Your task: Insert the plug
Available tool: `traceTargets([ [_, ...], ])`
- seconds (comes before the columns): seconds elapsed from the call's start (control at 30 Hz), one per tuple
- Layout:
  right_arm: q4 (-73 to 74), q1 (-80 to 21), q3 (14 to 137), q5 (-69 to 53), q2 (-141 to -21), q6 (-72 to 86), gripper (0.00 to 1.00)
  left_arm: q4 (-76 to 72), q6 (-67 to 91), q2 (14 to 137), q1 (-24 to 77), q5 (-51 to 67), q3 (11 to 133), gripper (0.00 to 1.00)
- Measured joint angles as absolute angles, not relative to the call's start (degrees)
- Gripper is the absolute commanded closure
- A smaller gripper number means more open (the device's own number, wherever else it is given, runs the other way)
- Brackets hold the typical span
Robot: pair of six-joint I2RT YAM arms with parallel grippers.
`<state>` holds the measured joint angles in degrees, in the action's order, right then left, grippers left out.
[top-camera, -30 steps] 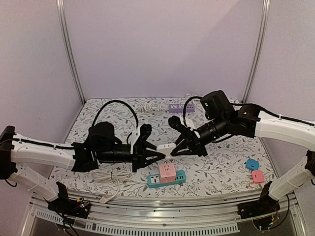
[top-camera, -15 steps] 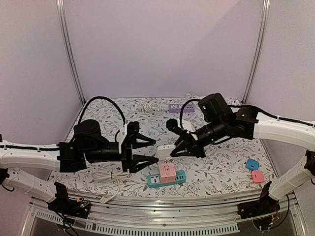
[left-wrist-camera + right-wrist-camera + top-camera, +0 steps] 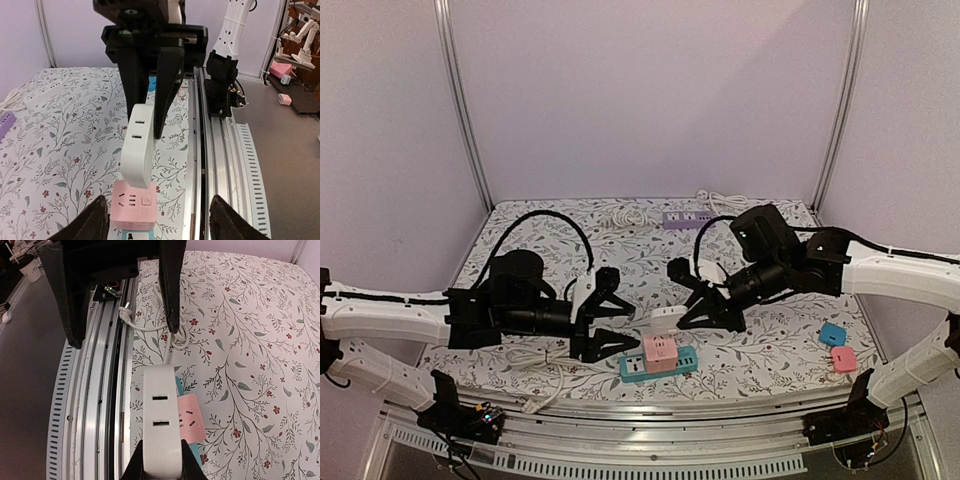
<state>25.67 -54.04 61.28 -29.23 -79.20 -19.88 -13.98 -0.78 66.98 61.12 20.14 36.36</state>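
white oblong plastic plug (image 3: 137,145) is clamped by right fingers (image 3: 167,85), tip well above pink cube socket (image 3: 134,210); left fingers (image 3: 97,222) are spread wide.

No lettering, brand or number can be read in any view. Only a small round mark is seen on the face of the pink adapter (image 3: 132,210), just ahead of the left claw (image 3: 162,222) and under the white plug (image 3: 137,150). What it shows cannot be made out.
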Motion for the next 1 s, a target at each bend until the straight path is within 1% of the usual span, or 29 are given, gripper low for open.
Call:
traceTargets([
  [0.23,24.16,-53.19,57.17,-29.12,-75.33,-22.33,1.0,-12.51,-5.04,68.62,61.43,21.23,36.84,0.34],
  [0.37,21.1,-53.19,56.42,-29.08,-75.42,-22.39,1.0,-13.61,-6.7,69.17,61.49,21.26,37.01,0.35],
  [0.5,15.86,-53.19,56.36,-29.19,-77.12,-22.11,1.0,-16.21,-6.68,71.7,61.19,21.71,37.23,0.38],
  [0.63,15.09,-52.51,56.31,-28.34,-79.2,-22.37,1.0,-21.04,-4.73,76.53,59.64,21.82,37.01,0.39],
  [0.7,15.03,-52.23,56.31,-27.83,-79.88,-22.79,1.0,-26.33,-5.69,78.46,59.11,21.76,35.09,0.39],
  [0.77,14.96,-52.38,56.16,-28.21,-80.27,-23.35,1.0,-31.0,-7.16,79.75,59.05,21.63,32.64,0.39],
  [0.9,14.37,-53.28,55.96,-30.39,-80.77,-24.75,1.0,-35.7,-6.9,81.73,59.0,21.06,31.27,0.39],
  [1.0,13.69,-53.43,55.96,-32.16,-81.52,-25.78,1.0,-39.48,-6.57,82.5,58.85,20.23,30.85,0.44],
])
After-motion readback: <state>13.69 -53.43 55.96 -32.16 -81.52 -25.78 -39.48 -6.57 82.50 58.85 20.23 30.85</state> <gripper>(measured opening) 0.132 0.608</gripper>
